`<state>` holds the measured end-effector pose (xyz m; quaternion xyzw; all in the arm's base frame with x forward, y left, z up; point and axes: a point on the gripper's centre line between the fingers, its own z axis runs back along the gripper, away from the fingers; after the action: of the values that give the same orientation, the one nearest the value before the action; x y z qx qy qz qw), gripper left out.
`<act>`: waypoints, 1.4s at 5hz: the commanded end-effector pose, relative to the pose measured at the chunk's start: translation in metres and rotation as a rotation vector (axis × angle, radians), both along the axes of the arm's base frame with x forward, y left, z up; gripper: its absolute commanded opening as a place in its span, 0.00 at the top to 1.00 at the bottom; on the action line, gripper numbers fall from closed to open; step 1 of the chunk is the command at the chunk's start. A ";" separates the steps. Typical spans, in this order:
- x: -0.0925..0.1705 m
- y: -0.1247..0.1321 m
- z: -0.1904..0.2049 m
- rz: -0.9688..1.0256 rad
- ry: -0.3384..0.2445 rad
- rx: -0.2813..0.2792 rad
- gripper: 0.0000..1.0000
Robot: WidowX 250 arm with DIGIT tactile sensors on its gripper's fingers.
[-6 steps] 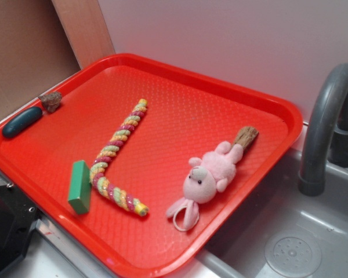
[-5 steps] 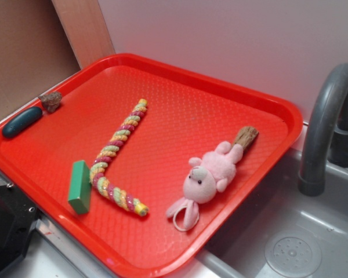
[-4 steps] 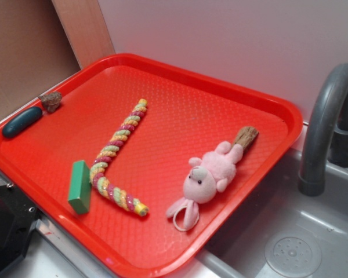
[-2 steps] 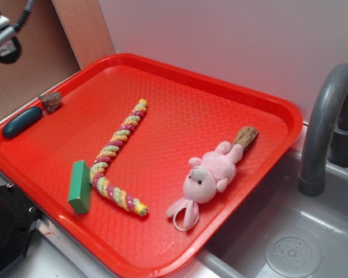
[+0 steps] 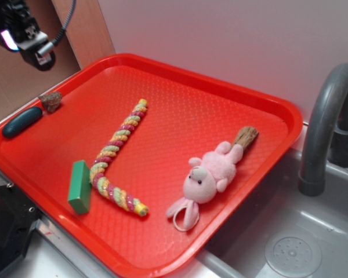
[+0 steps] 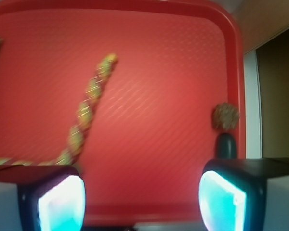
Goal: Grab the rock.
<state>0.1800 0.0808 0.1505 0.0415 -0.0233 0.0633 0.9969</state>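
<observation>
The rock (image 5: 50, 101), a small jagged grey-brown lump, lies near the left corner of the red tray (image 5: 220, 92). In the wrist view the rock (image 6: 225, 116) shows at the right, just inside the tray's rim. My gripper (image 5: 29, 37) hangs high at the upper left of the exterior view, above and left of the rock, well apart from it. Seen from the wrist, the gripper (image 6: 142, 199) is open, nothing between its glowing pads (image 6: 61, 202).
A dark teal oblong object (image 5: 22, 121) lies right beside the rock. On the tray also lie a twisted coloured rope (image 5: 117, 156), a green block (image 5: 79, 186), a pink plush bunny (image 5: 206, 176) and a brown wood piece (image 5: 245, 137). A grey faucet (image 5: 327, 116) and sink stand at right.
My gripper has come into the exterior view at the upper left and moved right, toward the tray's left corner. Nothing on the tray has moved.
</observation>
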 end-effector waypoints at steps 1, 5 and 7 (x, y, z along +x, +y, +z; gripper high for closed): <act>-0.001 0.072 -0.055 -0.003 0.040 0.003 0.00; 0.024 0.108 -0.097 0.026 0.065 -0.015 0.00; 0.030 0.081 -0.115 -0.015 0.172 0.067 0.00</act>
<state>0.2066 0.1616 0.0320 0.0730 0.0738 0.0577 0.9929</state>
